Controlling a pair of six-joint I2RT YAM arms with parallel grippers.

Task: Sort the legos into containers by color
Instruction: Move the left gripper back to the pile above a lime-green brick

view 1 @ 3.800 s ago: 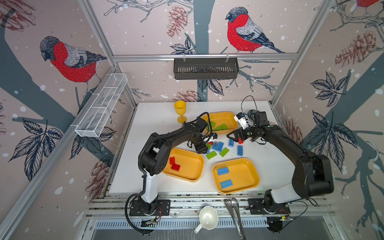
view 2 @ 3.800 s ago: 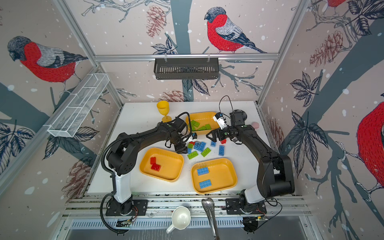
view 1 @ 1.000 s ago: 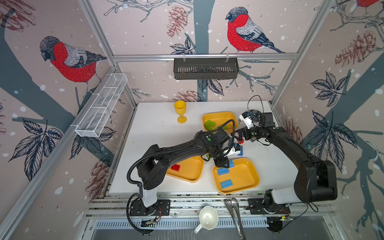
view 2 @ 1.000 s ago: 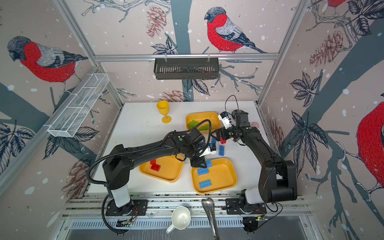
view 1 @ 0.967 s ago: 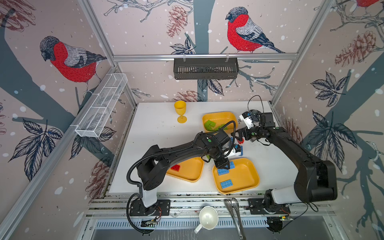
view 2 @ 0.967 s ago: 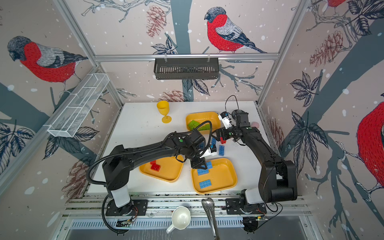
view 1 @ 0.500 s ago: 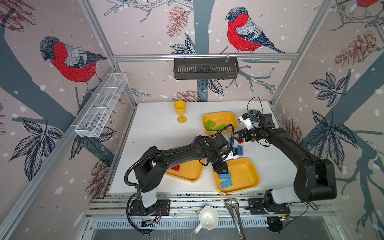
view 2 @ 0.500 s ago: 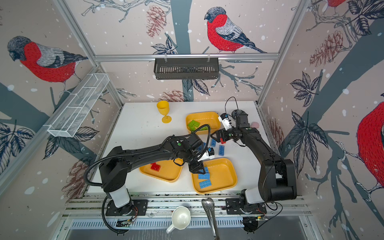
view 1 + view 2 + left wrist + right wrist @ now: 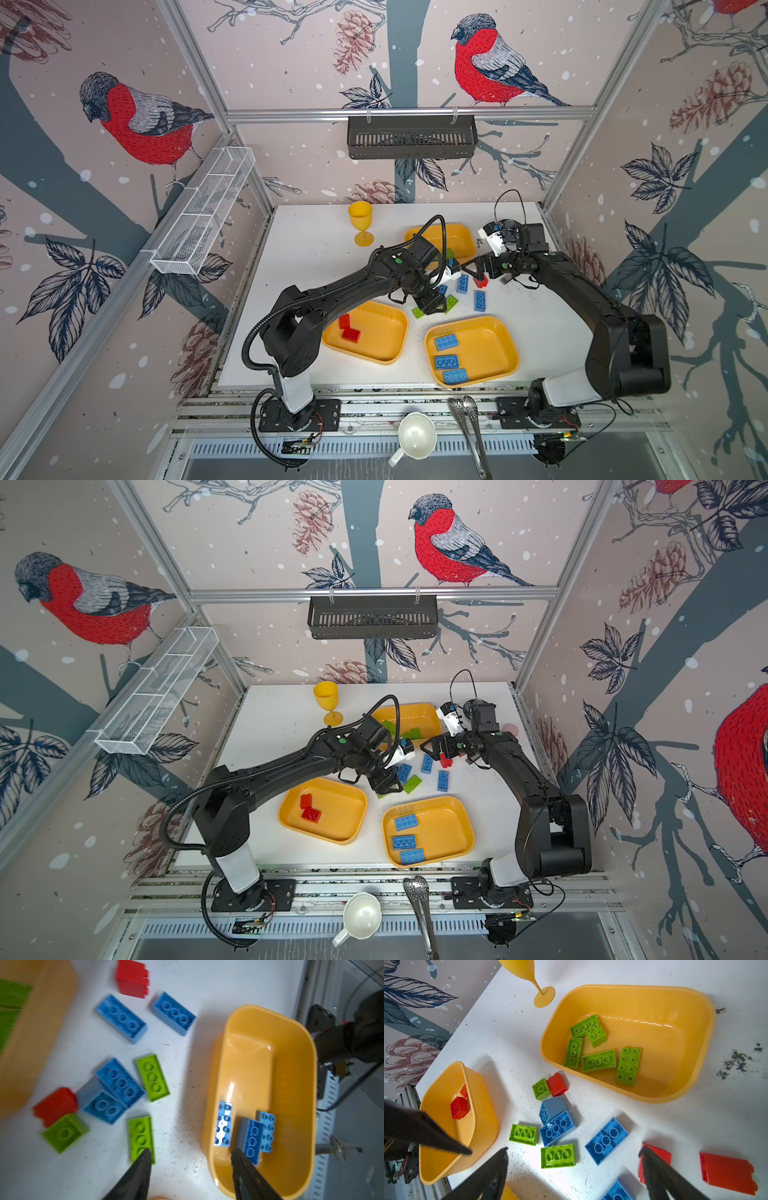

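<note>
Three yellow-orange containers stand on the white table. The front right one (image 9: 492,353) holds three blue legos (image 9: 252,1138). Two red legos lie in the front left one (image 9: 384,334), and the back one (image 9: 675,1043) holds several green legos. Loose blue (image 9: 480,300), green (image 9: 557,1156) and red (image 9: 557,1084) legos lie between them. My left gripper (image 9: 191,1152) is open and empty, well above the table, over the loose green legos behind the two front containers. My right gripper (image 9: 574,1150) is open and empty over the loose pile, one finger well above a red lego (image 9: 662,1153).
A yellow goblet (image 9: 360,222) stands at the back left of the table. A white cup (image 9: 415,434) and metal tongs (image 9: 471,432) lie on the front rail. On the back wall hangs a black basket (image 9: 411,137), and a wire basket (image 9: 203,216) hangs on the left wall.
My left gripper has opened and let a blue lego drop into the front right container, then drawn back toward the loose pile. The right arm has hardly moved.
</note>
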